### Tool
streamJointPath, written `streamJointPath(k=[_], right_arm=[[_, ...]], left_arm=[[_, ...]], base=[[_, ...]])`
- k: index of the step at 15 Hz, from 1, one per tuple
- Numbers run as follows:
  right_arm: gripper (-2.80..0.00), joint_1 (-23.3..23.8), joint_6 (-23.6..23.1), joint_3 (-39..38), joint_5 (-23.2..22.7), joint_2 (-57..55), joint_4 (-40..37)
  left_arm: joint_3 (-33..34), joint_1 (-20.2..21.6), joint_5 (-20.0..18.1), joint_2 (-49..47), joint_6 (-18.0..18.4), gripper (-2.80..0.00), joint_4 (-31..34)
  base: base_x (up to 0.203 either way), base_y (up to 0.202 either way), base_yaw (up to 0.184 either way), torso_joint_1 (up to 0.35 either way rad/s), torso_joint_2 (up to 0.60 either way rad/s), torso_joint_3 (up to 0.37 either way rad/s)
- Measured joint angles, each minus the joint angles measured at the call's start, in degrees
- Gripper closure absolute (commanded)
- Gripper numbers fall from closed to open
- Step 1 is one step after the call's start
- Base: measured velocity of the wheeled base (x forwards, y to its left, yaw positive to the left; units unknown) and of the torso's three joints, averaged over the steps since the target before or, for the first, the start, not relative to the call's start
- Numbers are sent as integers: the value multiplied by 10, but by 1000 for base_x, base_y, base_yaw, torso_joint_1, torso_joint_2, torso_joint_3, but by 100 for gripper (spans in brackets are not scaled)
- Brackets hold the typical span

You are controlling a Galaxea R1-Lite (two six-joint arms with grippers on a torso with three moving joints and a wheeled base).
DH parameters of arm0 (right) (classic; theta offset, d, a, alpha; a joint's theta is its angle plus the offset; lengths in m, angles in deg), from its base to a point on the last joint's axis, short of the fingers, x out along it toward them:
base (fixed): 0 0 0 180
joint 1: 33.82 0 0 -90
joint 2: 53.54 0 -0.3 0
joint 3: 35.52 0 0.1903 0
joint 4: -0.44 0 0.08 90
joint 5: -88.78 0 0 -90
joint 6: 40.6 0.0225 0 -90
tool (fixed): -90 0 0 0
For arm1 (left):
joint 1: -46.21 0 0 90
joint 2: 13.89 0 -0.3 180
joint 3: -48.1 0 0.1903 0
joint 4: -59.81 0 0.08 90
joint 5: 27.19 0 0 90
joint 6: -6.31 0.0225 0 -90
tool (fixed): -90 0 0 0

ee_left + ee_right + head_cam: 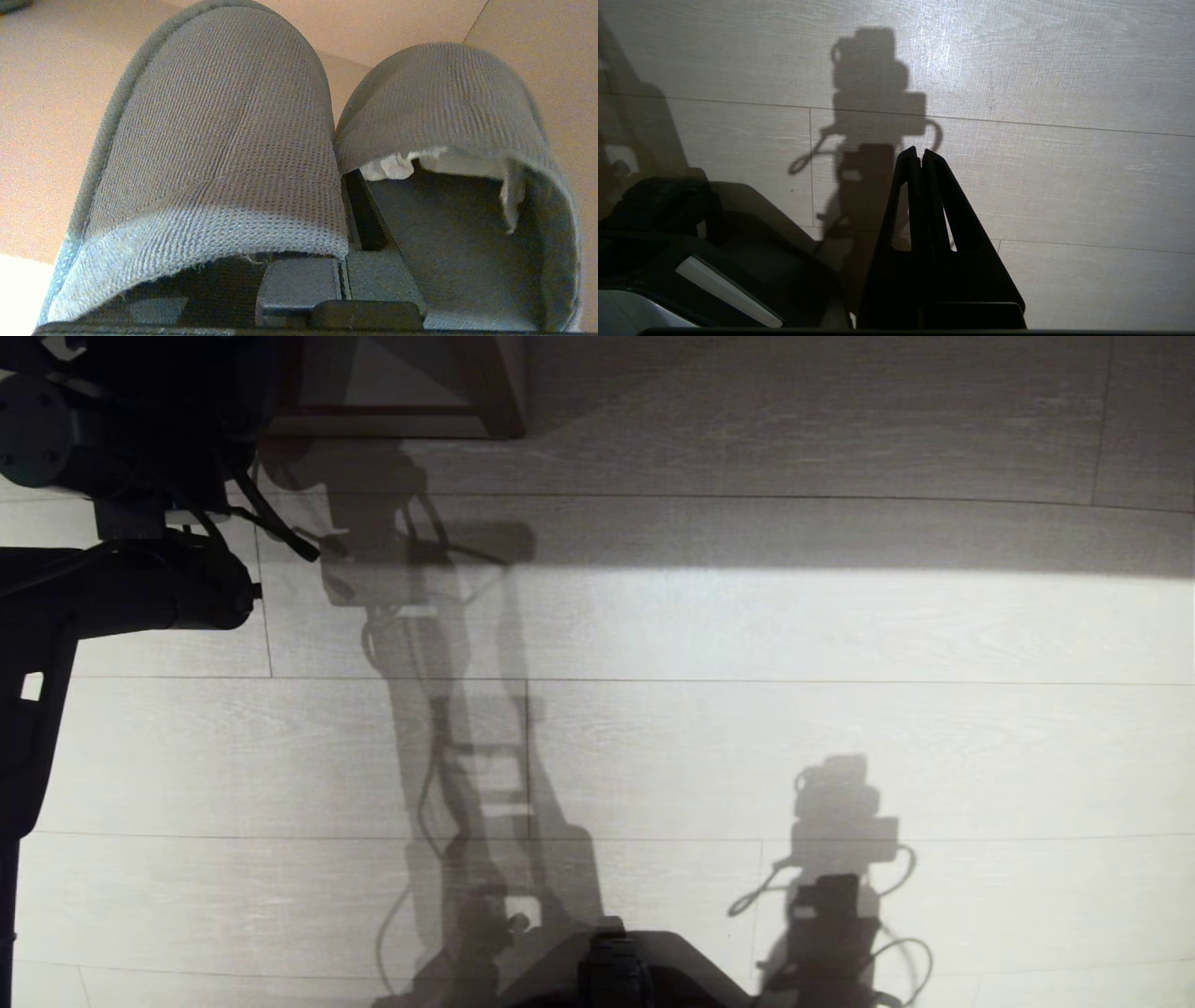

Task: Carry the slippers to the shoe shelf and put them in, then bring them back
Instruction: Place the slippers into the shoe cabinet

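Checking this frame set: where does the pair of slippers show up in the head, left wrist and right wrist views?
Head view: not visible; only the left arm at the upper left edge.
Left wrist view: the slippers fill the picture, side by side, toes pointing away, with the left gripper shut on their inner edges.
Right wrist view: not in it; only the shut right gripper.
Shared landmark: the pale plank floor, with the right gripper's shadow in head and right wrist views.

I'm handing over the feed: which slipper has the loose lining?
Over the tan floor, the shut left claw pinches the two grey woven-fabric slippers by their adjoining edges. The torn slipper alone shows white lining hanging from its toe opening.
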Motion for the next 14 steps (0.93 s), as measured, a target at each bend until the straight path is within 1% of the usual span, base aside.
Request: streamJointPath(k=[3,5,9,10,14], right_arm=[[0,0,0,0,0,0,0],[0,0,0,0,0,0,0],[0,0,0,0,0,0,0],[0,0,0,0,0,0,0],[0,0,0,0,0,0,0]], left_arm=[[-5,0,-2,-14,-2,0,0],[-6,0,-3,-20,-14,0,0],[-6,1,-1,-22,-15,0,0],[-6,2,0,-21,-14,-280,0],[-5,2,1,-20,-20,-280,0]], base=[[0,0,0,0,0,0],[0,0,0,0,0,0],[0,0,0,0,0,0],[0,0,0,0,0,0],[0,0,0,0,0,0]])
